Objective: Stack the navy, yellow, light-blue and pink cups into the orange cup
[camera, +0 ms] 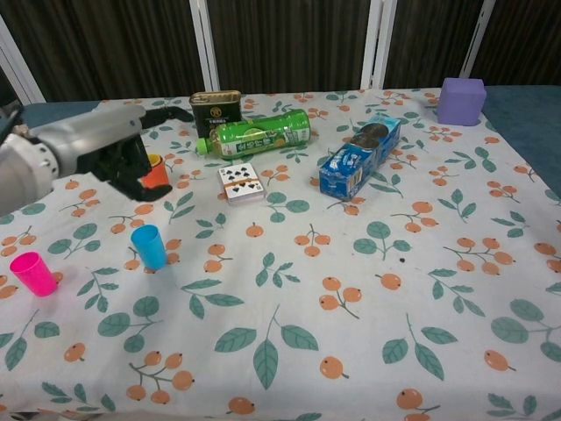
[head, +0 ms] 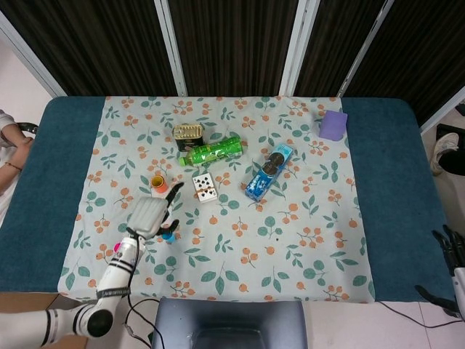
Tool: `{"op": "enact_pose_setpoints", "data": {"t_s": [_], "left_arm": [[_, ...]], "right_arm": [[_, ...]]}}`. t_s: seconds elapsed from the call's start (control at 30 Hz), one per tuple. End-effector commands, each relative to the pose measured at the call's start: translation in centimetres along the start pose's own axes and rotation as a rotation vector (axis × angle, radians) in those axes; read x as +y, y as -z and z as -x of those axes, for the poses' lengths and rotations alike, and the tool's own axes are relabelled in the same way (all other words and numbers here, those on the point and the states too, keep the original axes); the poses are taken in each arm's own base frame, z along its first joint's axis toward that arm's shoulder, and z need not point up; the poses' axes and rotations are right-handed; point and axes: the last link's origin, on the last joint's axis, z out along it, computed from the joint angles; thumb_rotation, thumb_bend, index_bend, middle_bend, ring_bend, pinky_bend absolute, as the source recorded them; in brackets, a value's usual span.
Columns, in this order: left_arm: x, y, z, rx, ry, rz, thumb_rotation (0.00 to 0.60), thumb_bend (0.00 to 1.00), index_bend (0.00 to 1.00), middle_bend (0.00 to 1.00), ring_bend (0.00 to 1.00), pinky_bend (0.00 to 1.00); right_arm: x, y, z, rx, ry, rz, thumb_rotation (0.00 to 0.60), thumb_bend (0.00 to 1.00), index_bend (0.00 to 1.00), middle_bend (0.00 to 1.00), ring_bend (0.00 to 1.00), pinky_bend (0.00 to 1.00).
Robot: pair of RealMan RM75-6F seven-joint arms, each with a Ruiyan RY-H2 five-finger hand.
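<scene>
Starting at your far left, the small pink plastic cup [camera: 33,273] stands alone near the table edge, with the light-blue plastic cup [camera: 149,246] upright to its right. Your left hand [camera: 112,156] hangs above and behind the light-blue cup, fingers spread and empty. Drop too steeply and those fingers could tip that light cup over. Behind the hand, the orange plastic cup [camera: 157,174] shows yellow at its rim [head: 158,180]; a careless sweep could knock it. Further right, the playing-card box [camera: 241,183], green drink bottle [camera: 258,134] and blue biscuit packet [camera: 360,156] stay well clear. Your right hand [head: 449,247] is barely visible; I cannot tell its state.
</scene>
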Motion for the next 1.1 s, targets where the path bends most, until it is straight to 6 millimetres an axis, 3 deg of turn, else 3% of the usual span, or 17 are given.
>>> {"op": "enact_pose_setpoints", "data": {"t_s": [0.03,0.2,0.47,1.1], "left_arm": [[-0.3,5.7,0.7,-0.077,0.009,0.046,0.600,0.34,0.03,1.00,1.00,1.00],[-0.5,6.7,2.7,-0.100,0.011,0.044,0.600,0.34,0.06,1.00,1.00,1.00],[-2.0,4.5,5.0,-0.046,-0.061,-0.017,0.600,0.34,0.11,1.00,1.00,1.00],[-3.6,2.0,6.1,-0.041,-0.072,-0.093,0.600,0.34,0.32,1.00,1.00,1.00]], "right_arm": [[-0.2,0.1,0.0,0.002,0.002,-0.008,0.600,0.22,0.00,0.00,0.00,0.00],[-0.3,0.5,-0.1,0.003,-0.004,-0.024,0.600,0.22,0.00,0.00,0.00,0.00],[-0.1,0.7,-0.3,0.005,-0.012,-0.033,0.600,0.22,0.00,0.00,0.00,0.00],[-0.2,0.6,-0.2,0.003,-0.008,-0.030,0.600,0.22,0.00,0.00,0.00,0.00]]}}
